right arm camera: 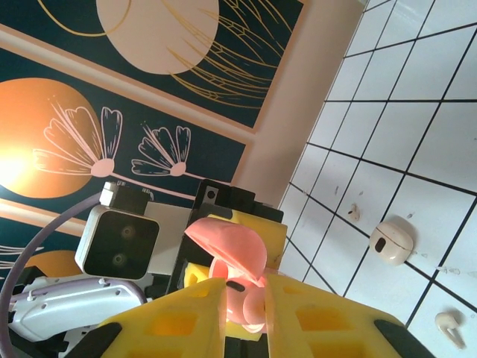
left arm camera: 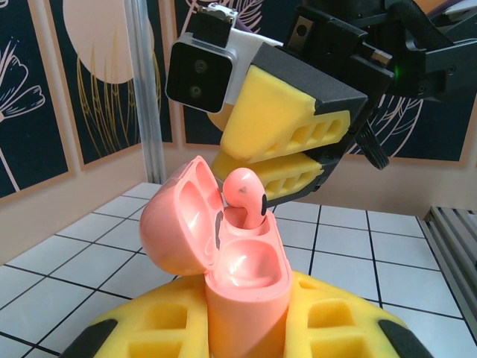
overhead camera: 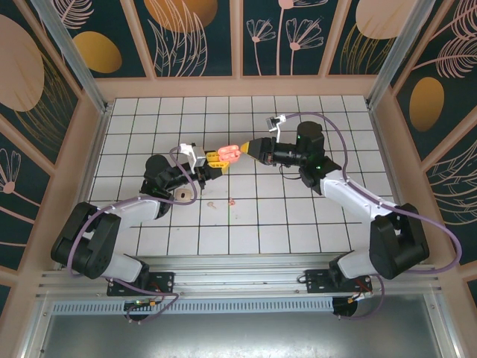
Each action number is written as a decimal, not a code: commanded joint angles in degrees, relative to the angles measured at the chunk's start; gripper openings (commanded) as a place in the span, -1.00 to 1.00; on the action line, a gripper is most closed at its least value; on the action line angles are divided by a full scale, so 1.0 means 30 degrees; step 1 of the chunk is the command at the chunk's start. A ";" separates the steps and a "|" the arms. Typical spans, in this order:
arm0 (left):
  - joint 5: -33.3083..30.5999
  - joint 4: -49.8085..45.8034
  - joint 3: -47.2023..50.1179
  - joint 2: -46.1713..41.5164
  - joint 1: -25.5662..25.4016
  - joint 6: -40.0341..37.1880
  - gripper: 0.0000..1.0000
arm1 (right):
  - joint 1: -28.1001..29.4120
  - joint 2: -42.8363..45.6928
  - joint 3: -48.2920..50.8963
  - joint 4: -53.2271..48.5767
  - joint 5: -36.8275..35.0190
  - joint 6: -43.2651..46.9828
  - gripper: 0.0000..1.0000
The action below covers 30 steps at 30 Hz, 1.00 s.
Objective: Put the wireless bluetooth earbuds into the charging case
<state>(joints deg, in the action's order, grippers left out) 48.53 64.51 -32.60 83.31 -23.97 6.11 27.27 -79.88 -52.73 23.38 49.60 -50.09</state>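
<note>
My left gripper (overhead camera: 221, 158) is shut on the salmon-pink charging case (left arm camera: 246, 313), holding it upright above the tiles with its lid (left arm camera: 179, 224) swung open. A pale-pink earbud (left arm camera: 250, 195) stands in the case's far slot. My right gripper (overhead camera: 244, 151) reaches in from the right and its yellow fingers (left arm camera: 287, 134) are just behind that earbud (right arm camera: 250, 302). The near slot (left arm camera: 250, 265) is empty. Two more tiny earbuds (overhead camera: 233, 200) (overhead camera: 212, 202) lie on the tiles below.
A small beige round object (right arm camera: 393, 240) lies on the white tiled floor (overhead camera: 298, 216), just left of the loose earbuds (right arm camera: 447, 321). Wooden-framed painted walls (overhead camera: 238, 37) enclose the table on three sides.
</note>
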 commanded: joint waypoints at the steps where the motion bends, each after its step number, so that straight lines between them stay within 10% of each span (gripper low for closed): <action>1: -0.0238 0.1004 -0.0487 -0.0361 -0.0095 0.0277 -0.95 | 0.0244 0.0665 0.0260 0.0174 -0.0040 0.0016 -0.58; 30: 0.0111 0.1325 -0.0530 -0.0430 -0.0097 0.0643 -0.96 | 0.0172 0.1027 -0.1856 -0.4450 -0.1487 0.4384 -0.11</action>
<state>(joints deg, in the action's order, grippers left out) 48.38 65.89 -32.62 83.29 -23.97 7.20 27.51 -77.93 -56.27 11.53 46.96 -40.62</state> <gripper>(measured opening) 0.178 0.442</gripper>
